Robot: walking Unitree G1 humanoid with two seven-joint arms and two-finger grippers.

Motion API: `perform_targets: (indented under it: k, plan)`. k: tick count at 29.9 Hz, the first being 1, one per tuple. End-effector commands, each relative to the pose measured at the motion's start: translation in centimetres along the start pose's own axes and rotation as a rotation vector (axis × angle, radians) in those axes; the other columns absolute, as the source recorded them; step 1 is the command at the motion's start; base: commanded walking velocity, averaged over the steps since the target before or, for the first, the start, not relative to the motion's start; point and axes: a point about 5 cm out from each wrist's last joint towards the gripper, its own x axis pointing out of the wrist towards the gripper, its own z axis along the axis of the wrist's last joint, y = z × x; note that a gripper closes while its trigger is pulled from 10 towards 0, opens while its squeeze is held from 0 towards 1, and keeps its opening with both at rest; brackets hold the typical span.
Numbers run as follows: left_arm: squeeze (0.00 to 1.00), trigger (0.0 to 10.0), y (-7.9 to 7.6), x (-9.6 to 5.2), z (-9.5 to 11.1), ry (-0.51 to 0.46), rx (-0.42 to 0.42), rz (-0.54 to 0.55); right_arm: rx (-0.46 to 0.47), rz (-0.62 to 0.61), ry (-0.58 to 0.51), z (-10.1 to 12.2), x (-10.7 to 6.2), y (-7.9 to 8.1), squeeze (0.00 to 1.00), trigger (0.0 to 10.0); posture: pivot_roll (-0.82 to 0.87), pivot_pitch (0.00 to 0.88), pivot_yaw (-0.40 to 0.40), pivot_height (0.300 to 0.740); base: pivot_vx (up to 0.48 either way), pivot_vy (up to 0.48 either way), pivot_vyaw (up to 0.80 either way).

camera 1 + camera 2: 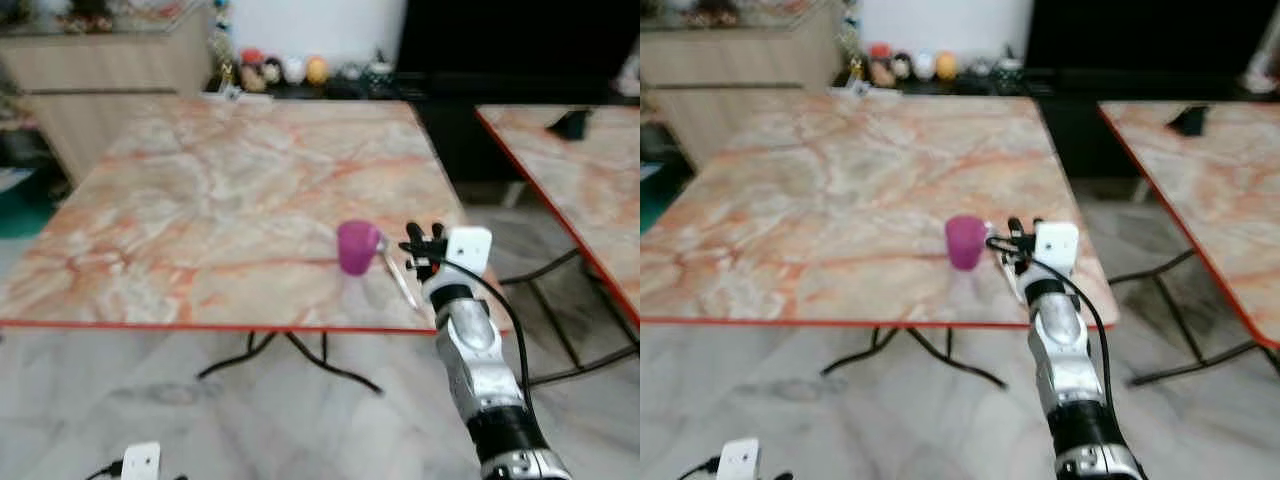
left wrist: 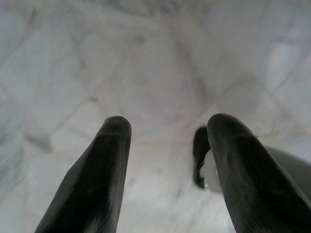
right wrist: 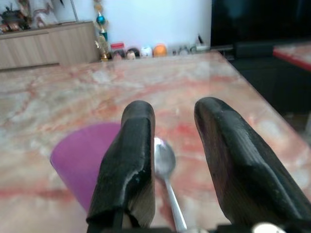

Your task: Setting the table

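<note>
Right gripper (image 3: 172, 167): black fingers (image 3: 130, 160) spread apart, grasping nothing, straddling a silver metal spoon (image 3: 165, 170) that lies flat on the desk between them. Just beside the spoon, toward frame left, a small purple plastic cup (image 1: 357, 246) stands upright, lower centre of the head view; can't tell what's inside. Both sit near the front edge of the square orange-veined marble desk w/ red rim (image 1: 200, 190). A second marble desk of the same kind (image 1: 580, 180) at frame right. Row of small ornaments (image 1: 280, 70) along the far wall, upper centre. Left gripper (image 2: 165, 179) hangs low over grey marble floor (image 2: 146, 73), fingers apart, empty.
</note>
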Motion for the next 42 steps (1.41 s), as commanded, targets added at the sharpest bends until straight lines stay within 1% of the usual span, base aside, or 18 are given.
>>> perform_targets:
  k: [1, 8, 14, 19, 21, 25, 28, 42]
  plan:
    - [0.00, 10.0, -0.1, -0.1, -0.4, 0.016, -0.002, -0.005, -0.001, -0.028, 0.007, 0.0, -0.1, -0.8, 0.00, 10.0, -0.05, 0.000, 0.014, 0.720, 0.000, 0.000, 0.00]
    - [0.00, 10.0, -0.1, -0.1, -0.4, 0.017, -0.004, -0.006, -0.010, -0.047, 0.028, -0.2, -0.1, -1.1, 0.00, 10.0, -0.05, 0.000, 0.010, 0.720, 0.000, 0.000, 0.00]
    - [0.00, 10.0, -0.2, -0.1, -0.5, 0.020, -0.009, -0.009, -0.047, -0.045, 0.114, -1.4, -0.5, -1.5, 0.00, 10.0, -0.05, 0.000, 0.009, 0.720, 0.000, 0.000, 0.00]
    - [0.00, 10.0, -0.2, -0.1, -0.7, 0.029, -0.011, -0.007, -0.091, -0.001, 0.167, -2.3, -0.9, -1.2, 0.00, 10.0, -0.05, 0.000, 0.006, 0.720, 0.000, 0.000, 0.00]
    - [0.00, 10.0, -0.2, -0.2, -0.9, 0.037, -0.012, -0.004, -0.095, -0.003, 0.173, -2.4, -1.0, -1.2, 0.00, 10.0, -0.05, 0.000, 0.006, 0.720, 0.000, 0.000, 0.00]
    - [0.00, 10.0, -0.1, -0.2, -1.1, 0.048, -0.015, -0.002, -0.094, -0.012, 0.191, -2.7, -1.0, -1.3, 0.00, 10.0, -0.05, 0.000, 0.005, 0.720, 0.000, 0.000, 0.75]
    - [0.00, 10.0, -0.2, -0.2, -1.2, 0.052, -0.017, -0.001, -0.065, -0.014, 0.197, -2.7, -1.0, -1.2, 0.00, 10.0, -0.05, 0.000, 0.004, 0.720, 0.000, 0.000, 0.00]
    - [0.00, 10.0, -0.3, -0.3, -1.3, 0.059, -0.017, -0.006, -0.078, -0.012, 0.200, -2.6, -1.0, -1.1, 0.00, 10.0, -0.05, 0.000, 0.003, 0.720, 0.000, 0.000, 0.00]
